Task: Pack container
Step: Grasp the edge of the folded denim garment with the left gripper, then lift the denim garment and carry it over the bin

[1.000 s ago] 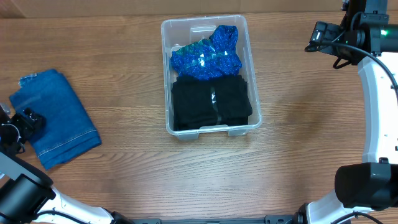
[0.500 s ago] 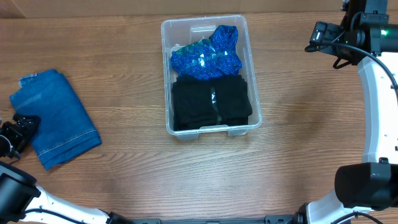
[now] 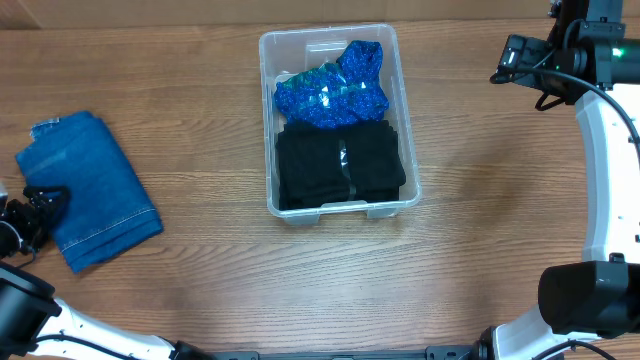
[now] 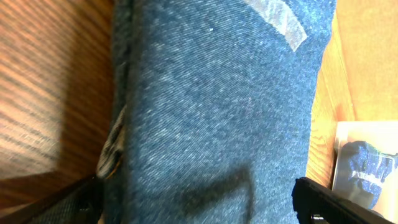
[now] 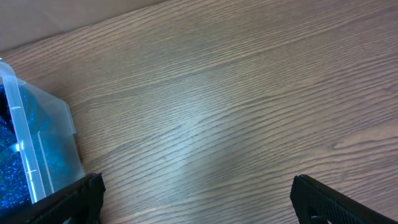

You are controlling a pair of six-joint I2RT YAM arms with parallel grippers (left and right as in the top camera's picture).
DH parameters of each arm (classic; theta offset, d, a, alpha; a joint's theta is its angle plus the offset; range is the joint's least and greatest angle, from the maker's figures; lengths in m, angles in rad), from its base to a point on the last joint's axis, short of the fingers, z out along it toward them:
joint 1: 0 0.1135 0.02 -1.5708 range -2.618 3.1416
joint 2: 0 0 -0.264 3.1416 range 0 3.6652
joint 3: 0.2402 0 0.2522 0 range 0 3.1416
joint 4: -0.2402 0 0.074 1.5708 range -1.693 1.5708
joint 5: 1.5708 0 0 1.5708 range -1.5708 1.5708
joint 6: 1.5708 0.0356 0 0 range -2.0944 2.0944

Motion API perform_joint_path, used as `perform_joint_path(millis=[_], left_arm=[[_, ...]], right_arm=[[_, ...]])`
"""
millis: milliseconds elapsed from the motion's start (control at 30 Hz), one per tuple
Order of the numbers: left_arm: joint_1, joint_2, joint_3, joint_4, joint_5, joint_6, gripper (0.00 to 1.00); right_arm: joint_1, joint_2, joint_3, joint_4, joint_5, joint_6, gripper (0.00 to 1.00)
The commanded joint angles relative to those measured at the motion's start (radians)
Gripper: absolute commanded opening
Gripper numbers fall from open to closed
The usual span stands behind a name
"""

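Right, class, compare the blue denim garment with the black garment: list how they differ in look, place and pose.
Colour: the denim garment is blue; the black garment is black.
Place: the denim garment lies on the table, left of the container; the black garment sits inside it.
Pose: the denim lies slanted; the black lies square to the container's walls.
Both are folded flat.

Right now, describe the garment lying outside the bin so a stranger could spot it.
Find the central clear container, then look far left. The folded blue denim lies alone on the table; the black clothes and shiny blue fabric sit inside the container.
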Motion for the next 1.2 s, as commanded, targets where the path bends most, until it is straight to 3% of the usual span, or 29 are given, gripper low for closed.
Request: perform_joint_path(millis=[0, 167, 233, 267, 300, 367, 400, 433, 467, 533, 633, 700, 833, 1167], left_arm=[[-0.084, 0.13, -0.081, 0.001, -0.18, 0.018, 0.99], [-0.107, 0.13, -0.081, 0.014, -0.226, 0.017, 0.94], [-0.106, 0.13, -0.081, 0.016, -0.227, 0.018, 0.78], [-0.106, 0.13, -0.081, 0.016, -0.227, 0.017, 0.62], [-0.106, 0.13, -0.081, 0.016, -0.228, 0.017, 0.53], [-0.105, 0.13, -0.081, 0.015, -0.23, 0.017, 0.44], [-0.105, 0.13, -0.081, 0.016, -0.229, 0.017, 0.33], [-0.106, 0.13, -0.081, 0.016, -0.227, 0.016, 0.14], [-0.105, 0.13, -0.078, 0.016, -0.217, 0.001, 0.04], [-0.105, 0.129, -0.051, 0.004, -0.091, -0.059, 0.04], [-0.106, 0.124, 0.031, -0.001, 0.291, -0.127, 0.04], [-0.121, 0.117, 0.096, -0.026, 0.421, -0.167, 0.04], [-0.219, 0.01, 0.268, -0.185, 0.37, -0.152, 0.04], [-0.548, -0.373, 0.5, -0.183, 0.041, -0.333, 0.04]], right_arm=[[-0.002, -0.006, 0.002, 0.004, 0.003, 0.003, 1.0], [-0.002, -0.006, 0.002, 0.005, 0.003, 0.003, 1.0], [-0.002, -0.006, 0.002, 0.005, 0.003, 0.003, 1.0], [-0.002, -0.006, 0.002, 0.004, 0.003, 0.003, 1.0], [-0.002, -0.006, 0.002, 0.004, 0.003, 0.003, 1.0], [-0.002, -0.006, 0.002, 0.005, 0.003, 0.003, 1.0], [-0.002, -0.006, 0.002, 0.005, 0.003, 0.003, 1.0], [-0.002, -0.006, 0.002, 0.005, 0.003, 0.003, 1.0], [-0.002, -0.006, 0.002, 0.004, 0.003, 0.003, 1.0], [-0.002, -0.006, 0.002, 0.005, 0.003, 0.003, 1.0], [-0.002, -0.006, 0.002, 0.005, 0.003, 0.003, 1.0], [-0.002, -0.006, 0.002, 0.005, 0.003, 0.003, 1.0], [-0.002, -0.006, 0.002, 0.004, 0.003, 0.003, 1.0], [-0.002, -0.006, 0.002, 0.005, 0.003, 0.003, 1.0]])
